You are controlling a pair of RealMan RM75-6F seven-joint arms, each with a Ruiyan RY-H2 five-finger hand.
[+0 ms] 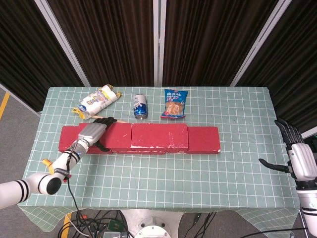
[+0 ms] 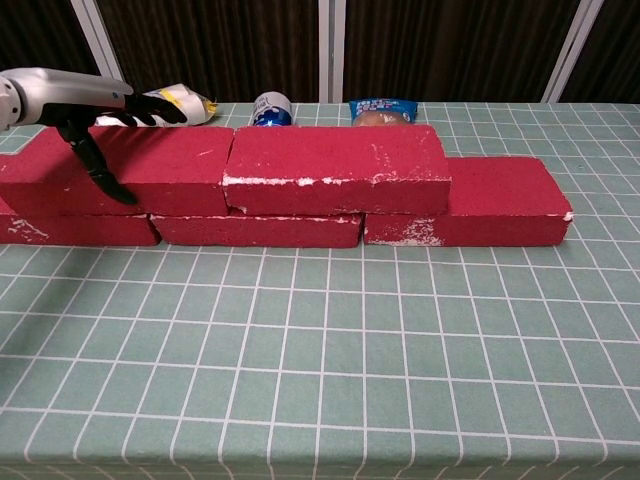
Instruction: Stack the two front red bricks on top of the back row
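On the green-checked bench (image 1: 148,168), a back row of red bricks (image 2: 470,205) is laid left to right, and two upper red bricks (image 2: 335,168), chipped white along their edges, are set on its left and middle. The left upper brick (image 2: 150,168) is gripped by the left hand (image 1: 92,133), fingers over its top, thumb down its near face. At the far right, the right hand (image 1: 299,161) is held spread, holding nothing.

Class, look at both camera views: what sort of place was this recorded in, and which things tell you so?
Probably a robot test lab, not a home: a table under a green grid cloth, black curtains on metal frames behind it, and loose cables on the floor below.
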